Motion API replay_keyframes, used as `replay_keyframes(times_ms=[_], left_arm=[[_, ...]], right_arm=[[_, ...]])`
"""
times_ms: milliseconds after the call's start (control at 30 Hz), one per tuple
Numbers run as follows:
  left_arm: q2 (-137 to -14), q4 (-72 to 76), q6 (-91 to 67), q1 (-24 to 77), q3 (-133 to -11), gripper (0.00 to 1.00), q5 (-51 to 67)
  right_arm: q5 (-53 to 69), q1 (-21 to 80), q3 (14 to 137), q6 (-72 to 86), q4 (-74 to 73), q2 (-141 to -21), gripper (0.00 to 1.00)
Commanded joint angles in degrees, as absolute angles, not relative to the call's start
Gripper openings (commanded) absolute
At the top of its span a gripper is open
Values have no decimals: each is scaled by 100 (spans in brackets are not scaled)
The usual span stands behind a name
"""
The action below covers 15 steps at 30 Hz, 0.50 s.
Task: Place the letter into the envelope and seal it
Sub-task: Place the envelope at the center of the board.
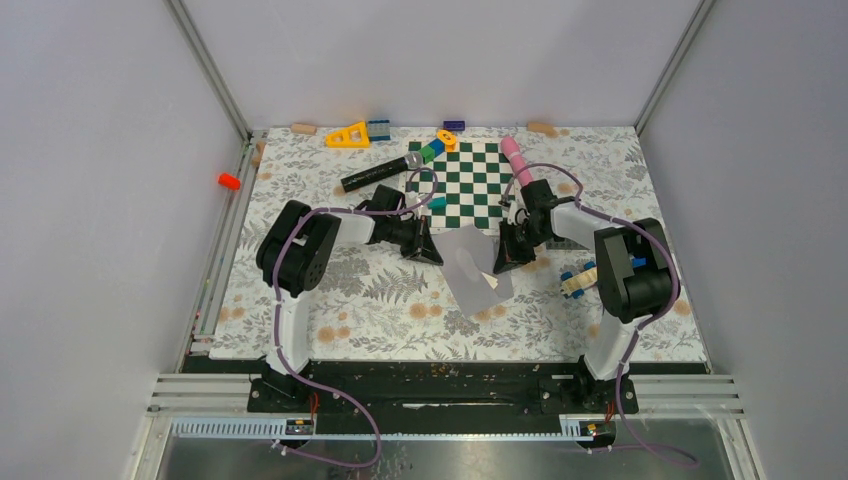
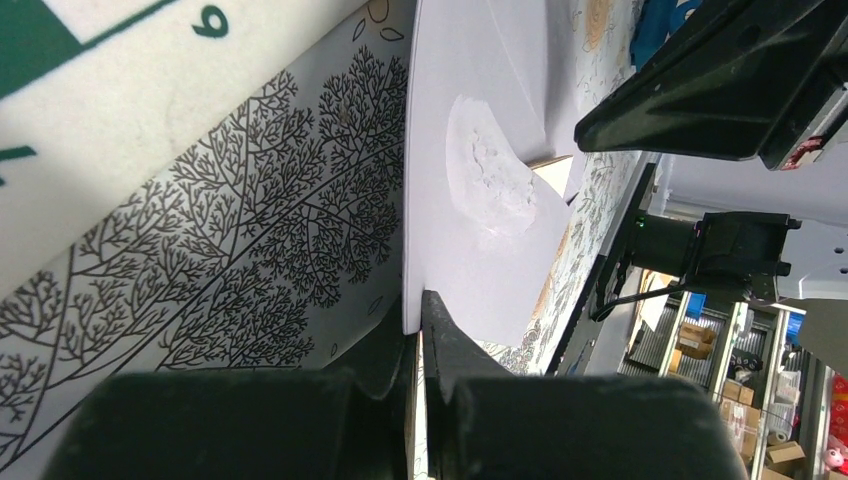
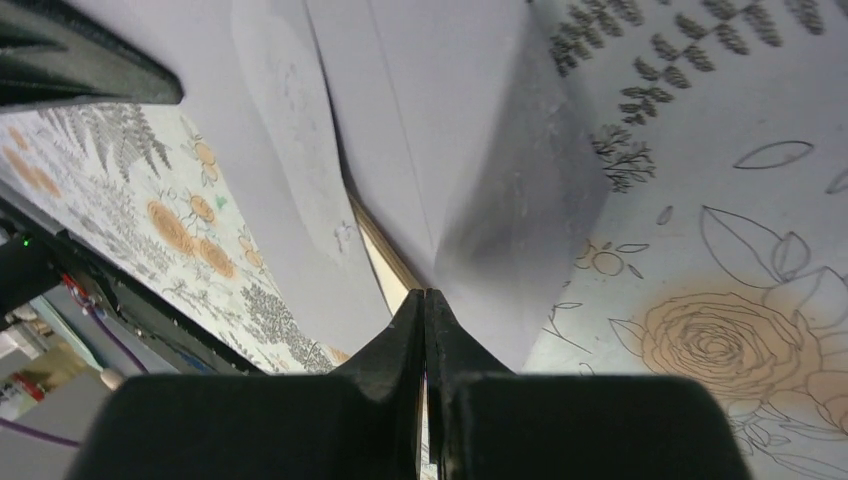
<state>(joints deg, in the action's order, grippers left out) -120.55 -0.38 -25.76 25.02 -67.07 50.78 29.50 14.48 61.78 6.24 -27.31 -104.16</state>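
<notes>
The envelope (image 2: 460, 250) is thin light grey paper, matt and smooth, apart from a rough, fibrous whitish patch (image 2: 490, 185) on its face. The left claw (image 2: 418, 318) and the right claw (image 3: 425, 298) both look like matt black plastic. The worktop (image 1: 380, 290) wears a flat, matt covering printed with flowers and ferns. The chessboard (image 1: 478, 182) looks like a thin printed mat without shine. The frame rails (image 1: 450, 392) are pale, dull-sheened metal.

My right pincer (image 1: 503, 258) covered the envelope's (image 1: 460, 250) 3 o'clock edge from above. Only a tan sliver (image 3: 385, 258) showed between its layers; rest hidden, unidentified.
</notes>
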Motion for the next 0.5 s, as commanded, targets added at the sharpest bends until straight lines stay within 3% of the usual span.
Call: replay_keyframes(times_ms=[0, 200, 333, 467], left_arm=[[-12287, -265, -2461, 2574, -6729, 0, 4828], [-12247, -266, -2426, 2575, -6707, 0, 4809], [-12273, -265, -2426, 2575, -6726, 0, 4812], [-12290, -264, -2432, 2575, -6727, 0, 4804]], right_arm=[[2445, 1420, 6187, 1009, -2637, -10278, 0], [2587, 1415, 6394, 584, -2866, -10395, 0], [2759, 1420, 6506, 260, -3133, -10420, 31], [3016, 1415, 6640, 200, -3370, -10629, 42]])
